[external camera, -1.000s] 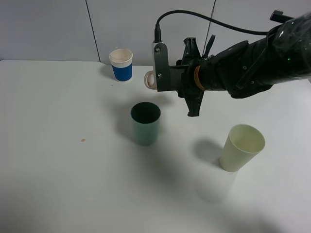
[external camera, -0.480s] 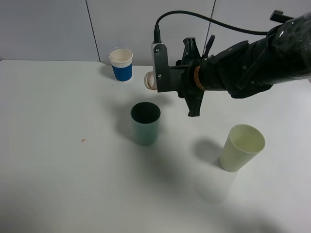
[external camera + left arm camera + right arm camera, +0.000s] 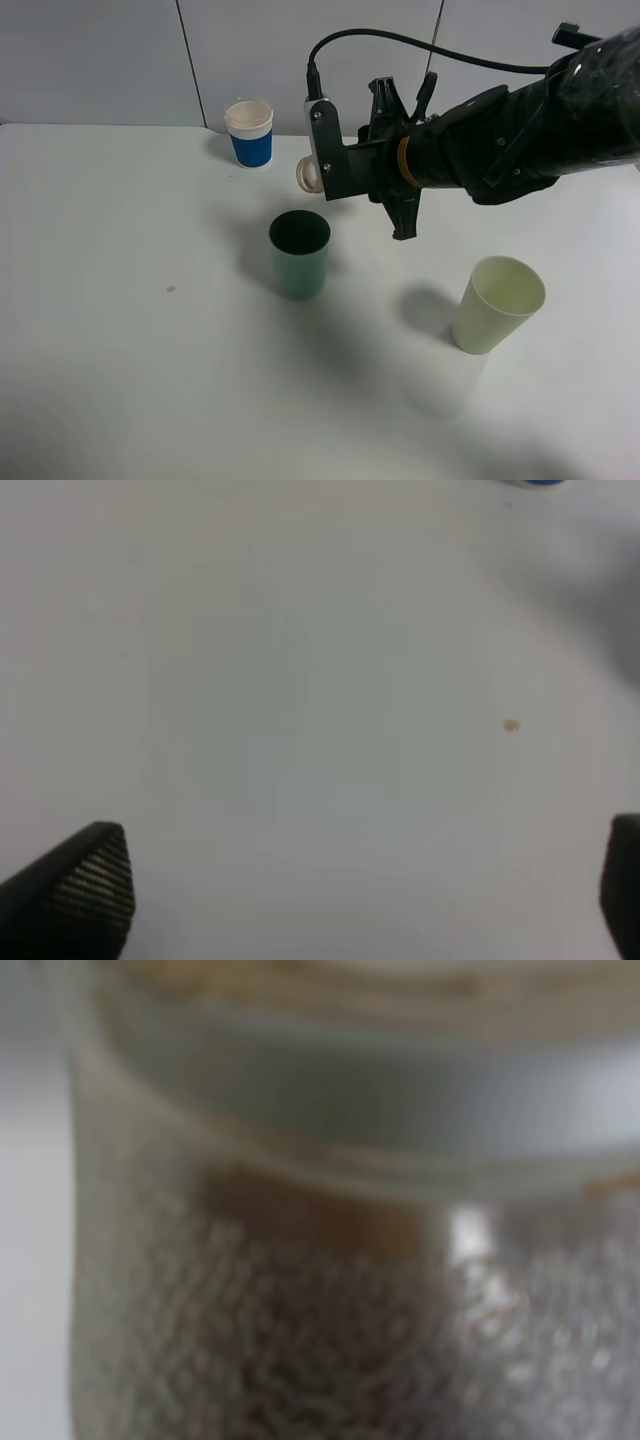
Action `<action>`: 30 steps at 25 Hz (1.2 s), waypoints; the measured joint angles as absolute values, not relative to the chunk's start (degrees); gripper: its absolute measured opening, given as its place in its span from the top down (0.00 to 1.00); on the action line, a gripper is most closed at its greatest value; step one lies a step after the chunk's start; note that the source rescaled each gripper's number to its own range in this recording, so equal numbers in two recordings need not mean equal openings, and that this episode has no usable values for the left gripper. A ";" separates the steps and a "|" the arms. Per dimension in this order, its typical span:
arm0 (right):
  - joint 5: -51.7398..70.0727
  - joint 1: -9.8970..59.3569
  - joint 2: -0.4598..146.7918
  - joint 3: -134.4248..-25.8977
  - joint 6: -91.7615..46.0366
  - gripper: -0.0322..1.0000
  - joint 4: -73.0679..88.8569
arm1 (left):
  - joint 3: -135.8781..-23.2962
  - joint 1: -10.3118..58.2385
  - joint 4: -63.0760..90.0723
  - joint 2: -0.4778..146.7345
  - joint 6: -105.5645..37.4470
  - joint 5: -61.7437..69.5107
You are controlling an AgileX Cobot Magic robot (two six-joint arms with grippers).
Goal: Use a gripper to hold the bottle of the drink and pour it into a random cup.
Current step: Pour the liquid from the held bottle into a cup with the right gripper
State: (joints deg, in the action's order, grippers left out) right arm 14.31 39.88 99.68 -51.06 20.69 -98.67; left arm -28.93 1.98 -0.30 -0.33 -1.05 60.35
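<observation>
Tipped a bit more near the teal cup (image 3: 299, 255), with the right gripper (image 3: 345, 168) pinching the drink bottle (image 3: 308, 176) up in the air; getting ready to pour

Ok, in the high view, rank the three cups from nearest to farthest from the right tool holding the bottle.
1. Teal cup, just in front of the right tool.
2. Blue-sleeved cup, back left, only slightly farther.
3. Pale yellow-green cup, front right, farthest.
</observation>
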 joint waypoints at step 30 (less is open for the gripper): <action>16.02 39.88 100.75 -55.57 10.44 0.96 -97.34 | -28.93 1.98 -0.30 -0.33 -1.05 60.35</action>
